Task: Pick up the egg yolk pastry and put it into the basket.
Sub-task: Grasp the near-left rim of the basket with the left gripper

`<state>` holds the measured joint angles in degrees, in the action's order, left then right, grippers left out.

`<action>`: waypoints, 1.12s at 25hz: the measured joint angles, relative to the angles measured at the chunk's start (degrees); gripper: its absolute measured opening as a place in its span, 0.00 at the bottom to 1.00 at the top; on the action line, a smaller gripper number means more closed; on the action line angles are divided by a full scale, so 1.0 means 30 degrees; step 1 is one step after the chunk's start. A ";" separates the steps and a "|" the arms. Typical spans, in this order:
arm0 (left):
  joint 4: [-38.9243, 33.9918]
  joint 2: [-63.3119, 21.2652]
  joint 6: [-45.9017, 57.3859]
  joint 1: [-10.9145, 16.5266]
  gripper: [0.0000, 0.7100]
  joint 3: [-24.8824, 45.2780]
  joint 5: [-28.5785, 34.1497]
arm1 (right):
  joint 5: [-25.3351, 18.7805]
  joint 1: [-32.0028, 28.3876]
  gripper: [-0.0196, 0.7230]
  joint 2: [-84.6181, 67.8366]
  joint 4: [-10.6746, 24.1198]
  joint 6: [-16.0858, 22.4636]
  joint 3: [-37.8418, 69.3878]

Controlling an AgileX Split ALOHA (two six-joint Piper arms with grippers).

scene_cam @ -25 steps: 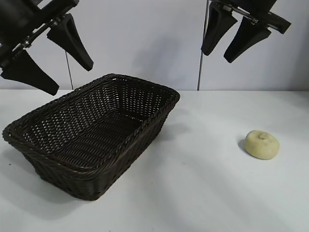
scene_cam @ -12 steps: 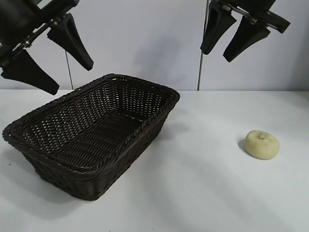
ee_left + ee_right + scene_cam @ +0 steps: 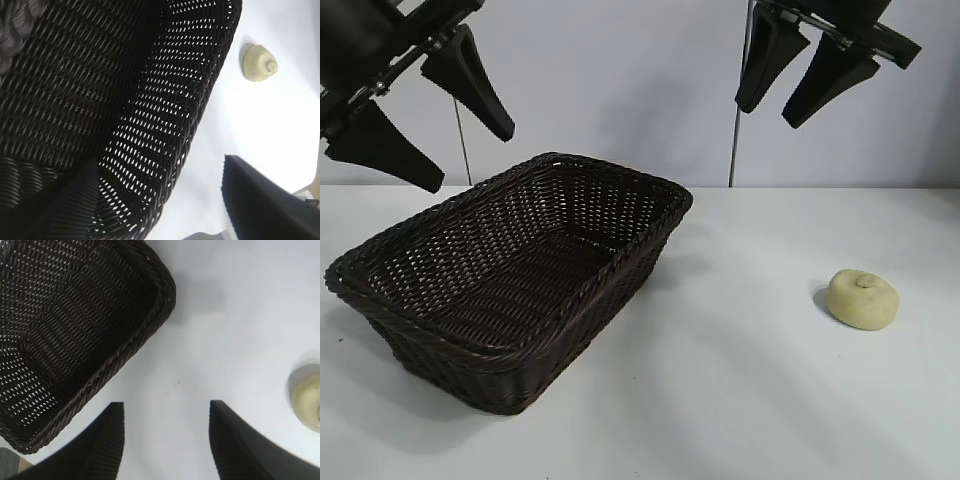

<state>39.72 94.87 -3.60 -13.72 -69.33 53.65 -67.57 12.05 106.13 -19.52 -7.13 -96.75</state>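
The egg yolk pastry (image 3: 863, 298), a small pale yellow bun with a nub on top, lies on the white table at the right. It also shows in the left wrist view (image 3: 259, 62) and at the edge of the right wrist view (image 3: 308, 399). The dark brown woven basket (image 3: 585, 300) stands at the left, empty; it shows too in the left wrist view (image 3: 175, 100) and the right wrist view (image 3: 150, 315). My right gripper (image 3: 768, 111) hangs open high above the table, left of the pastry. My left gripper (image 3: 473, 160) is open, high over the basket's left end.
A white table (image 3: 740, 400) carries both things, with bare surface between basket and pastry. A grey wall stands behind, with a thin vertical pole (image 3: 735, 140) behind the right gripper.
Hardly anything has changed; the left gripper has shifted very slightly, and the pastry and basket lie as before.
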 joint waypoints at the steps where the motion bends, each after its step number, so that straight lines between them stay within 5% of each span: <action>1: -0.0092 -0.0052 0.0389 0.0000 0.71 0.0000 0.0114 | 0.0000 0.0000 0.54 0.0000 0.0000 0.0000 0.0000; 11: -0.2975 -0.3493 0.5893 0.0000 0.71 0.0372 0.0217 | 0.0000 0.0000 0.54 0.0000 -0.0004 0.0000 0.0000; 28: -0.4803 -0.6888 1.2982 0.0000 0.71 0.8471 -0.3902 | 0.0092 0.0000 0.54 0.0000 -0.0004 -0.0073 0.0000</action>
<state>25.32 74.21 35.34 -13.72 -43.91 41.95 -67.30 12.05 106.13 -19.53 -7.35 -96.75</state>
